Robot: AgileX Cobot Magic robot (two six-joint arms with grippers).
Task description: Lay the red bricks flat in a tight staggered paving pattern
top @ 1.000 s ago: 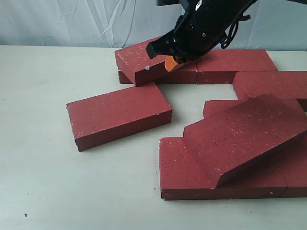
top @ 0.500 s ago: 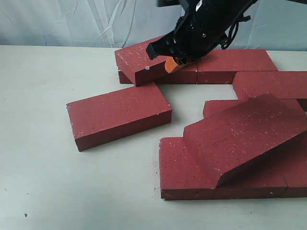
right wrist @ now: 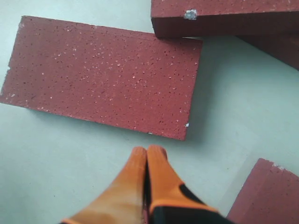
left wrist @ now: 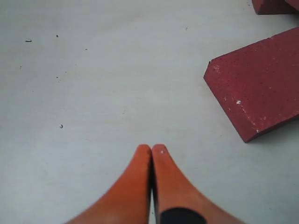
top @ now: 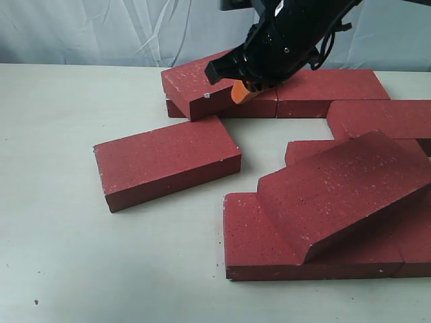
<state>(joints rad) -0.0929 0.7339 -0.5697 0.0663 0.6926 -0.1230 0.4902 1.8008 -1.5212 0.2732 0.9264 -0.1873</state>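
**Bricks lying loose, both hands closed on nothing**

The right hand point(top: 241, 92) is hanging over the back of the pile, orange fingers point(right wrist: 140, 163) pressing together w/ nothing between them. It is sitting just beside the tilted brick point(top: 195, 84) (the one w/ a white chip on its corner), which is propping one end on the back-row bricks point(top: 330, 84). In front of it, a lone brick point(top: 167, 161) is lying flat on the counter point(top: 67, 235), angled, its far corner nearly touching the tilted one. At right-front, a leaning brick point(top: 343, 188) is resting askew across the flat bricks point(top: 259, 245) under it. The left hand point(left wrist: 152, 149) is showing only in its wrist view: tips closed together, empty, hovering over bare counter, w/ a brick corner point(left wrist: 261, 88) well apart from it.
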